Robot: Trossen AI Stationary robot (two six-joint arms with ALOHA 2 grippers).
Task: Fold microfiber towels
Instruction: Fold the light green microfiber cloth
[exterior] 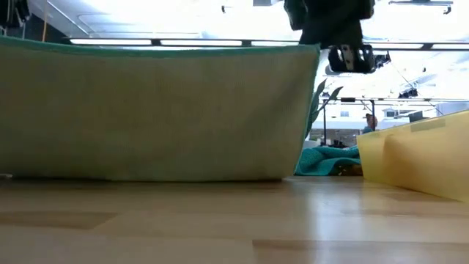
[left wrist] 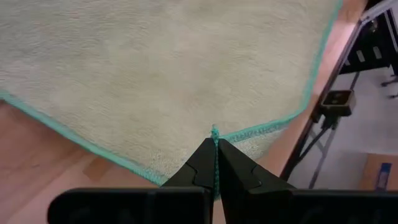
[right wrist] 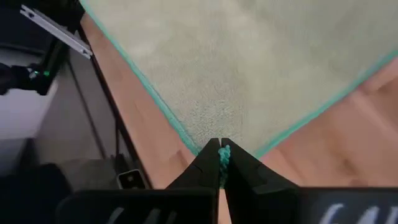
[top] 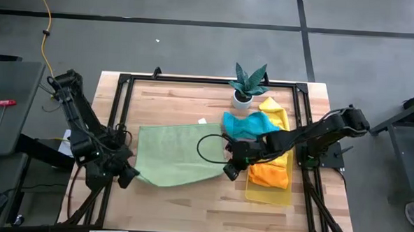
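Note:
A pale green microfiber towel [top: 177, 153] with a teal hem is held up between my two grippers. In the low view it stands like a curtain [exterior: 146, 110], and its lower part rests on the table. My left gripper [top: 129, 175] is shut on one corner at the table's left. My right gripper [top: 230, 170] is shut on another corner near the middle. A teal towel [top: 249, 123] and a yellow towel [top: 274, 108] lie at the back right. An orange towel [top: 269, 175] lies in the yellow tray [top: 270, 194]. My left gripper pinches the green towel's hemmed corner [left wrist: 215, 130] between its two fingers, slanting down from the table's left side. The cloth spreads away from the fingertips, its top edge [exterior: 146, 46] nearly straight. My right gripper pinches another hemmed corner [right wrist: 222, 151] of the same towel between its two fingers, slanting down from the table's right side. That corner [exterior: 315, 48] is lifted well above the table, and the cloth hangs below it onto the wood.
A small potted plant [top: 247, 84] stands at the back, beside the teal towel. A black cable loop [top: 209, 147] lies over the green towel near my right gripper. A black metal frame [top: 120, 102] runs around the table's edges. Bare wood [top: 189, 210] shows along the near side.

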